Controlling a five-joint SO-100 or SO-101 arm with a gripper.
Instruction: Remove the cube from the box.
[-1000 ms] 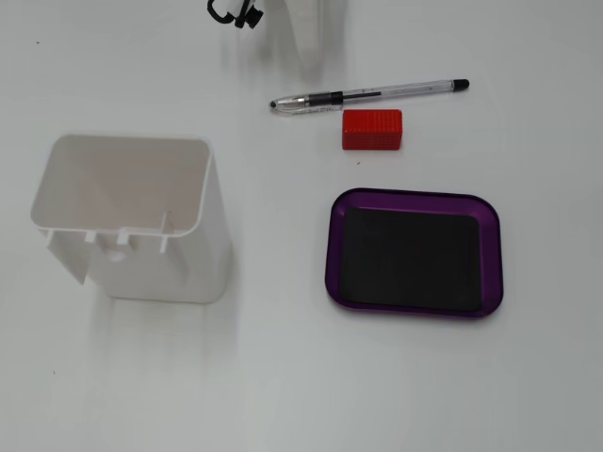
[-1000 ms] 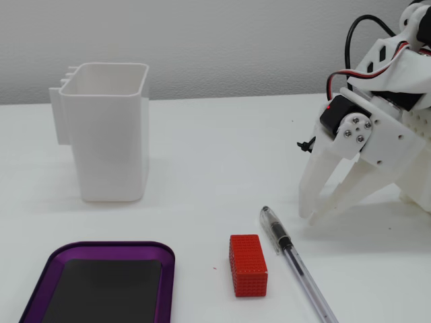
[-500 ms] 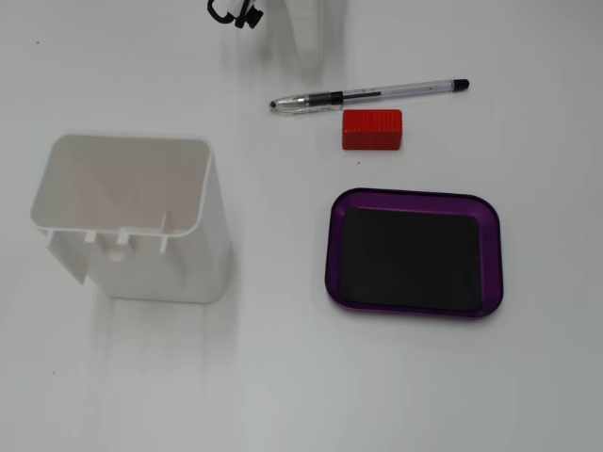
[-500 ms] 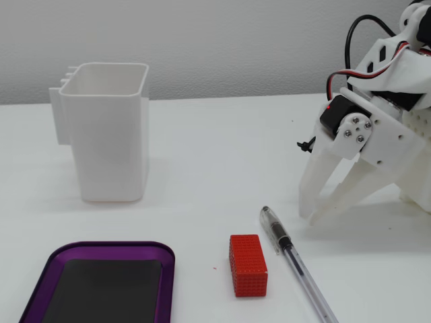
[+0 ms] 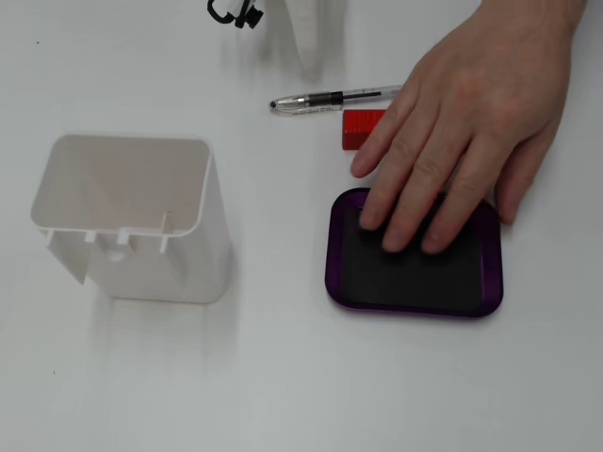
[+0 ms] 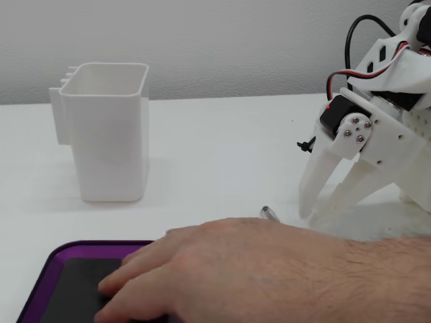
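Note:
The red cube (image 5: 362,127) lies on the white table just outside the purple box (image 5: 335,256), beyond its far left corner and beside a pen. The box holds no cube; its black bottom is partly covered by a person's hand (image 5: 471,122). In a fixed view a corner of the box shows under that hand (image 6: 269,269), and the cube is hidden. My gripper (image 6: 311,217) stands at the right with its white fingertips together on the table, empty. In a fixed view it (image 5: 314,66) is at the top edge, apart from the cube.
A tall white plastic container (image 5: 132,217) stands left of the box and also shows in a fixed view (image 6: 111,134). A clear pen (image 5: 330,99) lies between the gripper and the cube; its tip (image 6: 269,214) peeks out behind the hand.

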